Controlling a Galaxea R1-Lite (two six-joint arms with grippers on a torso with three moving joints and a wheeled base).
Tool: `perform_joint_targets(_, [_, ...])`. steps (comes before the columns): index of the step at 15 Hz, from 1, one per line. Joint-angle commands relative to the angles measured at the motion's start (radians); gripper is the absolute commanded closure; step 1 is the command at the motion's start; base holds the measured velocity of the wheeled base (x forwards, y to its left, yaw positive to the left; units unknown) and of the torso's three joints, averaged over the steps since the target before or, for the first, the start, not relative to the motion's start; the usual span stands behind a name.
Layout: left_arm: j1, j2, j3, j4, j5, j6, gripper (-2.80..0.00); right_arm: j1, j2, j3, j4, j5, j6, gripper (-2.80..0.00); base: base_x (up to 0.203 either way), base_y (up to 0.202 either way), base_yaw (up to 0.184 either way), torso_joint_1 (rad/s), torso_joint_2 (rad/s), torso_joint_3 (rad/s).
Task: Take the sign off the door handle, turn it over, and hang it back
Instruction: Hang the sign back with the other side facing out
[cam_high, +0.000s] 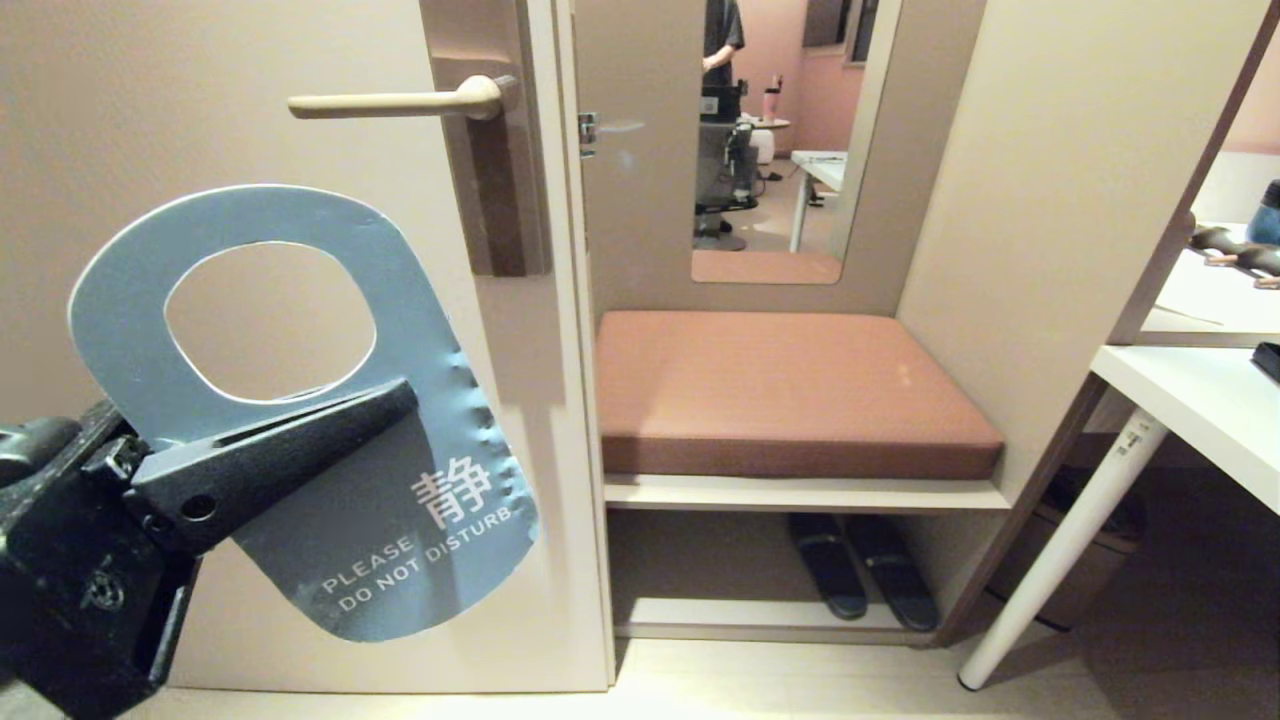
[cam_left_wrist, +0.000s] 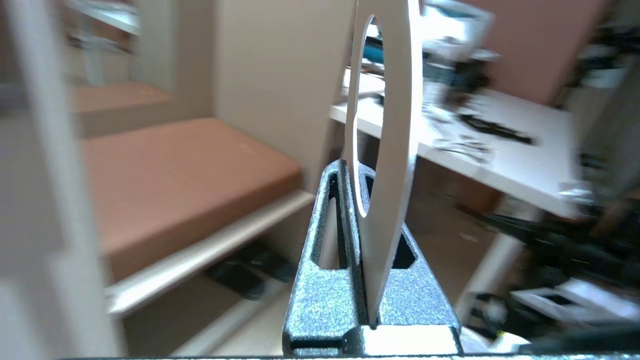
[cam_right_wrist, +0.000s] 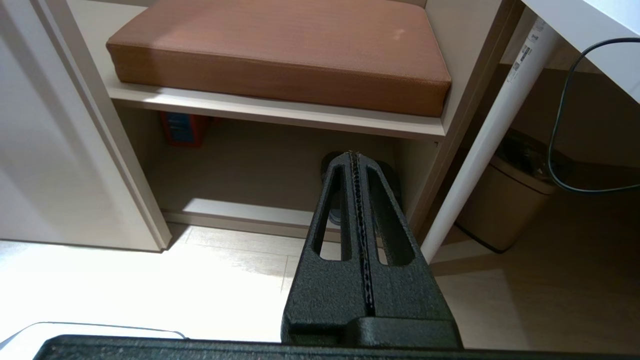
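Below and left of the door handle (cam_high: 400, 101), the left gripper (cam_high: 395, 395) holds the sign (cam_high: 300, 225) clear of the door, its fingers (cam_high: 270, 450) pinching the blue-grey card just under the large hole. The printed side faces the head camera, the hole end uppermost and the lettered end tilted down to the right. The lever itself is bare. Low near the floor, before the cushioned bench (cam_right_wrist: 280, 45), the right gripper (cam_right_wrist: 354, 155) hangs with its fingers pressed together on nothing.
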Motion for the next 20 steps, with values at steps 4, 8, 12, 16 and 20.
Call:
perform_joint_targets(4, [0.154,-0.015,-0.013,0.037,0.036,0.059,0.0,0.0,0.0,0.0,0.001,0.0,0.0,0.0,0.0,0.0,0.0,0.0,0.0,0.0])
perform_joint_targets(8, [0.281,-0.017,-0.053,0.138,0.044,0.095,0.0,0.0,0.0,0.0,0.001,0.0,0.0,0.0,0.0,0.0,0.0,0.0,0.0,0.0])
perform_joint_targets(12, [0.377,-0.022,-0.13,0.26,0.057,0.102,0.0,0.0,0.0,0.0,0.001,0.0,0.0,0.0,0.0,0.0,0.0,0.0,0.0,0.0])
perform_joint_targets(16, [0.426,0.007,-0.246,0.405,0.113,0.105,0.0,0.0,0.0,0.0,0.001,0.0,0.0,0.0,0.0,0.0,0.0,0.0,0.0,0.0])
perform_joint_targets(20, [0.454,0.091,-0.297,0.405,0.152,0.209,0.0,0.0,0.0,0.0,0.001,0.0,0.0,0.0,0.0,0.0,0.0,0.0,0.0,0.0])
